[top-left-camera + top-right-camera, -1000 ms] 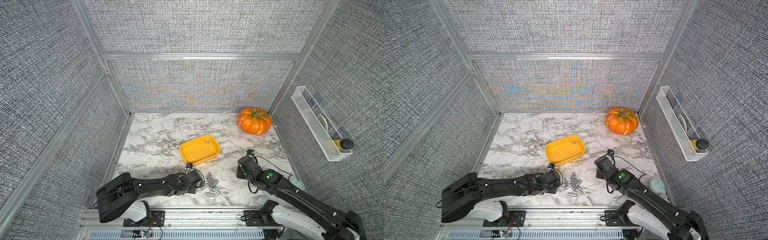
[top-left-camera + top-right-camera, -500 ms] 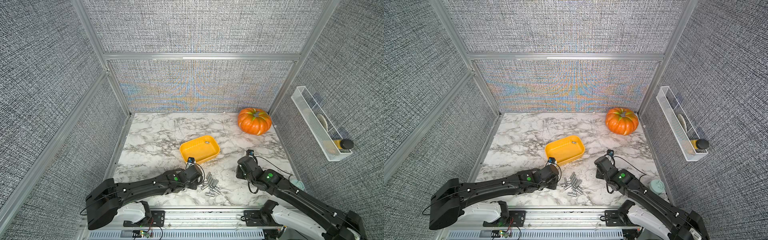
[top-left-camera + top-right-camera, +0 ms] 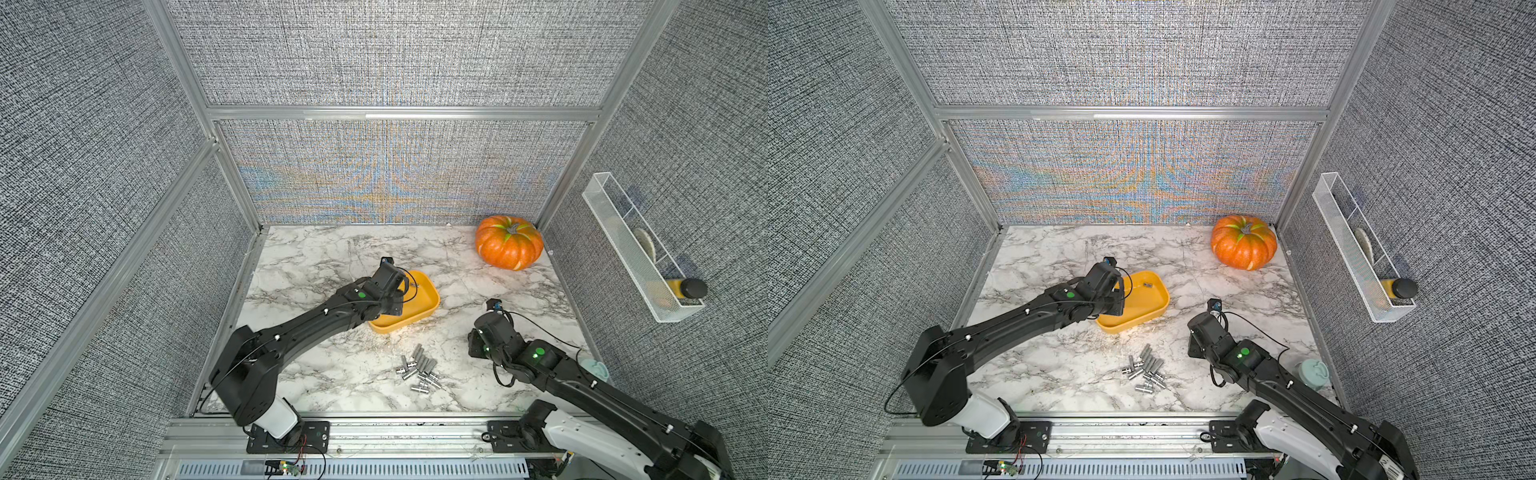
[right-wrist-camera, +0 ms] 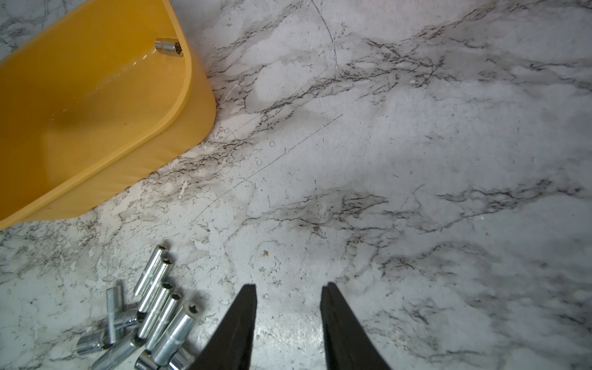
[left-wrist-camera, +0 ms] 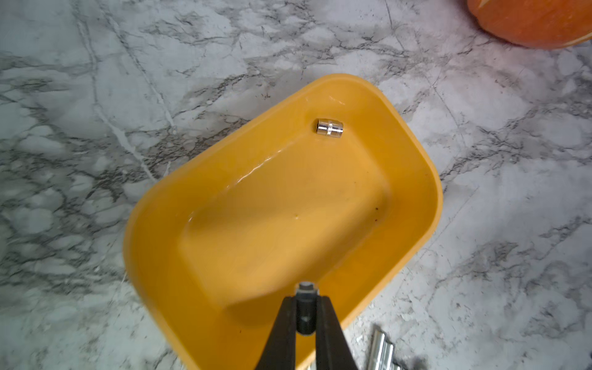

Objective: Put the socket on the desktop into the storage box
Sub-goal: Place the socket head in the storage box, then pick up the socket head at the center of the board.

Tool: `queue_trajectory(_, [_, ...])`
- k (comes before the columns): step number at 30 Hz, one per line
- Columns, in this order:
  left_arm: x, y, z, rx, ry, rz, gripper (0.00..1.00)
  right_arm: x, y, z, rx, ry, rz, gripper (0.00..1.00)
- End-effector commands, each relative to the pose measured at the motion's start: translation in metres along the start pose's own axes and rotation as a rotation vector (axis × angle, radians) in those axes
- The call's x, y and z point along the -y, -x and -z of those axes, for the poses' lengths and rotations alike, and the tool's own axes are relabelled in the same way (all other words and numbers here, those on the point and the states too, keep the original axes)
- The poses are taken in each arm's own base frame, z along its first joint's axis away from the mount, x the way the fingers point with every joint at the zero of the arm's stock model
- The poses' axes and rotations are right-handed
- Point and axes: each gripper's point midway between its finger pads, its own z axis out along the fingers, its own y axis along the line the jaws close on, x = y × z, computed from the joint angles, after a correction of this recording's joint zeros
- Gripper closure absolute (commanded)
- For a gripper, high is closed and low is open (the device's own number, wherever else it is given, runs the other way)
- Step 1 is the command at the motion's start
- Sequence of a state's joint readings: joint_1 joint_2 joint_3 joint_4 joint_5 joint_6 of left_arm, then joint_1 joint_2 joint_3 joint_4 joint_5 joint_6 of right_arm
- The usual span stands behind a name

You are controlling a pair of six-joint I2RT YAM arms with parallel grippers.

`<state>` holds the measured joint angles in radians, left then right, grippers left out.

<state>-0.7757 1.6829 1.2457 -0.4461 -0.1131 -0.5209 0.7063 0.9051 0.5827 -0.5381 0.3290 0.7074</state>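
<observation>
right fingers point(image 4: 251, 301): partly open, nothing between them, low over bare desk point(image 4: 416, 160), just beside the socket pile
socket pile point(image 3: 419, 368): long chrome sockets on their sides, touching and overlapping, near front of desk, between the two arms, outside the box
teal item point(image 3: 1314, 372): near right corner of desk, beside right arm; kind unclear
left fingers point(image 5: 322, 309): pinched tight on the held socket point(image 5: 306, 289), its end poking out past the tips
held socket: off the desk, above the box's inside, close to its near wall
box point(image 5: 416, 179): yellow-orange tray, mid desk, set at an angle, just beyond the pile, not touching it
socket in box point(image 5: 330, 127): one short chrome piece, on its side, at foot of far wall
pumpkin point(image 3: 509, 243): far right corner, well apart from box
wire basket point(image 3: 636, 257): white, on right wall, dark-capped bottle point(image 3: 690, 288) at its near end
</observation>
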Motion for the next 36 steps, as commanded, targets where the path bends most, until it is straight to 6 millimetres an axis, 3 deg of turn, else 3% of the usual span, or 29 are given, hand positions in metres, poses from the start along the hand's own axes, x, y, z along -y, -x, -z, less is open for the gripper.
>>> queue_trajectory(1, [-0.008, -0.013, -0.035, -0.154, -0.005, -0.042, 0.93, 0.002, -0.006, -0.004, -0.023, -0.014, -0.011, 0.60])
queue_trajectory(5, [-0.007, -0.023, -0.063, -0.227, -0.009, -0.073, 0.93, 0.005, -0.013, -0.007, -0.052, -0.040, -0.002, 0.60])
queue_trajectory(8, [-0.015, -0.022, -0.071, -0.228, 0.025, -0.081, 0.88, 0.004, -0.015, -0.007, -0.056, -0.035, -0.005, 0.60])
queue_trajectory(14, [-0.017, -0.018, -0.073, -0.229, 0.035, -0.098, 0.71, 0.002, -0.021, -0.008, -0.069, -0.022, 0.002, 0.59])
queue_trajectory(18, [-0.019, -0.011, -0.064, -0.206, 0.045, -0.109, 0.51, 0.000, -0.023, -0.009, -0.073, -0.009, 0.010, 0.58])
queue_trajectory(22, [-0.022, 0.000, -0.038, -0.165, 0.065, -0.127, 0.51, -0.001, -0.024, -0.010, -0.076, -0.003, 0.020, 0.57])
queue_trajectory(27, [-0.013, -0.004, 0.019, -0.087, -0.042, -0.155, 0.46, -0.009, -0.017, -0.013, -0.050, 0.026, 0.045, 0.57])
queue_trajectory(32, [0.011, -0.060, 0.062, -0.118, -0.164, -0.274, 0.43, -0.012, -0.018, -0.020, -0.047, 0.030, 0.058, 0.57])
queue_trajectory(36, [0.031, -0.107, 0.077, -0.163, -0.233, -0.334, 0.42, -0.016, -0.018, -0.024, -0.053, 0.042, 0.079, 0.57])
